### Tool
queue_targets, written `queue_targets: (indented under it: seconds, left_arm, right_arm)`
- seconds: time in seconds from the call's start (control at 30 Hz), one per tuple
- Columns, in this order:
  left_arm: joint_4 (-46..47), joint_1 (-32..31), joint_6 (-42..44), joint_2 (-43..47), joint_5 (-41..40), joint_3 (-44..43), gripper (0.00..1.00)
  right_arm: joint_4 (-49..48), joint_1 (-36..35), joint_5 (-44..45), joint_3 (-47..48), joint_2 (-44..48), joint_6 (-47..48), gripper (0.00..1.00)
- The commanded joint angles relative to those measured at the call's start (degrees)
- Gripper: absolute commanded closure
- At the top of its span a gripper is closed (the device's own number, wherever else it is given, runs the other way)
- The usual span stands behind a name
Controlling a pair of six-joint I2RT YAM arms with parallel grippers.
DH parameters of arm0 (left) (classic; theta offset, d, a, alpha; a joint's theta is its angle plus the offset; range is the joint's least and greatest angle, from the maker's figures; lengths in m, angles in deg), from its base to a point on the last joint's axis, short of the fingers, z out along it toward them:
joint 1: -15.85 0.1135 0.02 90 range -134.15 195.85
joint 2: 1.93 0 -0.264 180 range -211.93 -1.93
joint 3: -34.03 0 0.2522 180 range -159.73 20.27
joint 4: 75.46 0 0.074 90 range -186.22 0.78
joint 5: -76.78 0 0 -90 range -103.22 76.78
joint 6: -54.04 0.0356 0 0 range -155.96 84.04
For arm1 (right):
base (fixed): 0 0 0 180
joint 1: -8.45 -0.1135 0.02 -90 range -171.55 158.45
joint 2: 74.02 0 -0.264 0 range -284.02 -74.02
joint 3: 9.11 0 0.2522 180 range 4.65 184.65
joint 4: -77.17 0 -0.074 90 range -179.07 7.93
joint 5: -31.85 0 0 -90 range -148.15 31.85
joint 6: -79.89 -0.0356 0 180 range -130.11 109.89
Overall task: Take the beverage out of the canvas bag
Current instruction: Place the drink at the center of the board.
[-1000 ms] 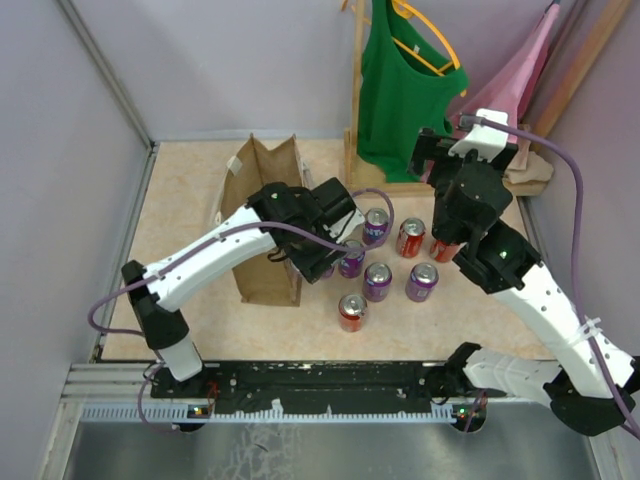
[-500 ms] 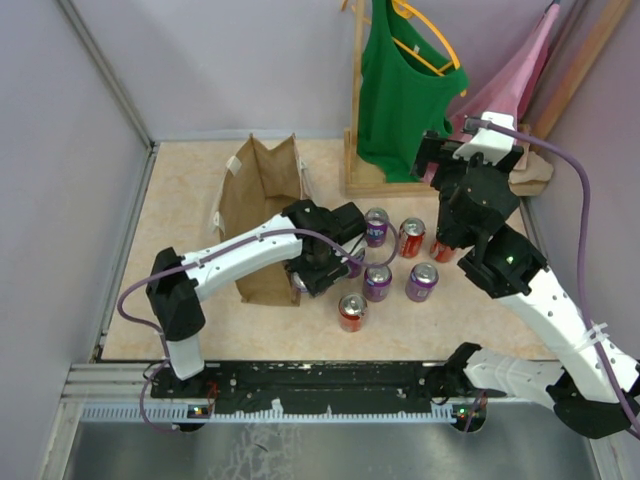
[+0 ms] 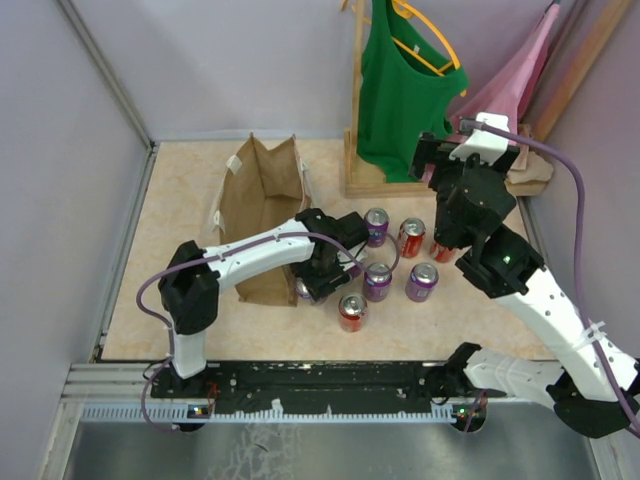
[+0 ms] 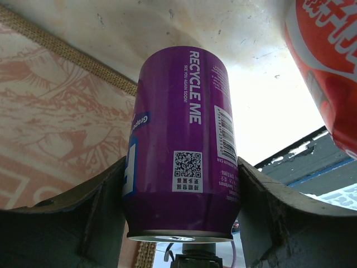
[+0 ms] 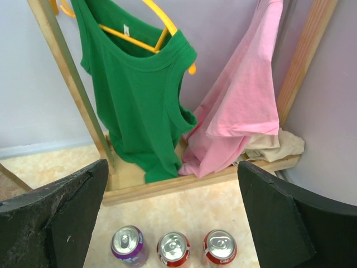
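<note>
Toward the centre-left of the overhead view, the canvas bag [image 3: 262,205] stood open on the table [image 3: 180,250]. Just off its lower right corner the left gripper [image 3: 318,275] was clamped on the beverage [image 4: 181,145], a purple can already outside the bag and close to a red can [image 4: 326,67]. Higher at the right, the right gripper [image 5: 170,223] hung with fingers wide apart, holding nothing. I judged the step to be the set-down, and the next move called for standing the can clear of its neighbour, then releasing.
</note>
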Motion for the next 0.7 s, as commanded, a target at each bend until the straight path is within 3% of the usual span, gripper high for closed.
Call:
queue_targets:
  seconds: [0.0,0.13,0.2,0.3,0.37,0.67]
  left_arm:
    - [0.58,0.3,1.65,-0.76,0.28,-0.02,0.9]
    - [0.82,0.39,1.81,-1.34,-0.37,-0.25,0.76]
    - [0.89,0.38,1.65,-1.5,-0.82,-0.57,0.48]
    - [0.92,0.39,1.52,-1.42,-0.97,-1.04,0.3]
    - [0.92,0.39,1.5,-1.28,-0.9,-1.2,0.02]
    - [0.07,0.39,1.59,-1.43,-2.24,-3.91,0.0]
  right_arm:
    - [-1.4,-0.4,-0.23,-0.59,0.39,-0.87,0.01]
    - [-0.57,-0.4,-0.54,-1.0,0.84,-1.94,0.01]
    - [-0.47,-0.4,-0.83,-1.27,1.09,-2.14,0.01]
    - [-0.07,-0.41,-0.86,-1.29,1.03,-2.3,0.01]
    - [0.01,-0.41,-0.86,-1.4,1.08,-2.45,0.01]
    - [0.57,-0.4,-0.77,-1.34,0.68,-2.93,0.01]
